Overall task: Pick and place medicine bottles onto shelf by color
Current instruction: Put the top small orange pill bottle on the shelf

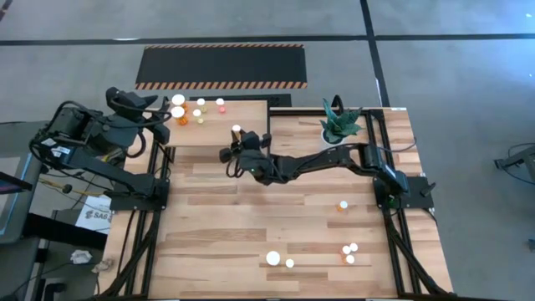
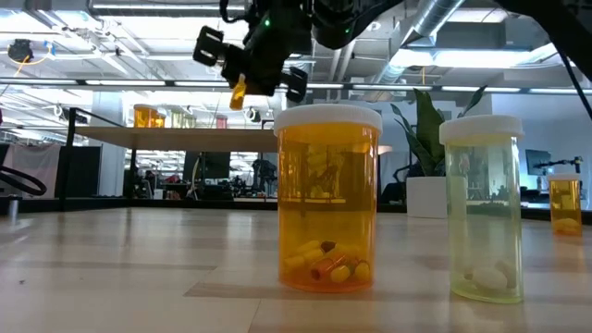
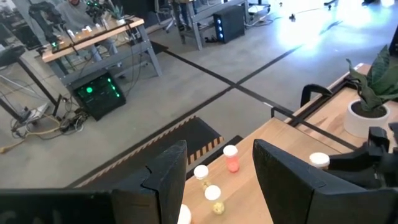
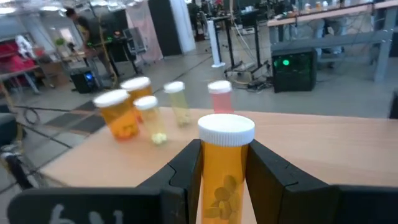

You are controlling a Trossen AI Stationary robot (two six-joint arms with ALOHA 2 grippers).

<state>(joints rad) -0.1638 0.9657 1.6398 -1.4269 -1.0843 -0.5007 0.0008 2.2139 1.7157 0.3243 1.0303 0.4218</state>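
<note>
The light-wood shelf stands at the table's far left. On it stand orange, yellowish and pink medicine bottles. My right gripper is over the shelf's near right part, shut on an orange white-capped bottle. In the low view this bottle hangs higher than the shelf top. My left gripper stands open with nothing between its fingers, by the shelf's left end. More bottles stand on their bases on the table. My right gripper pinches the orange bottle's body just below the white cap, one finger on each side. The fingers reach in level from the table's right side. The bottle stands upright in the hold, lifted clear above the shelf.
A white pot with a green plant stands at the table's far right. A black mat with orange-striped edges lies on the floor beyond the shelf. A few bottles stand near the table's near edge, two close to the low camera.
</note>
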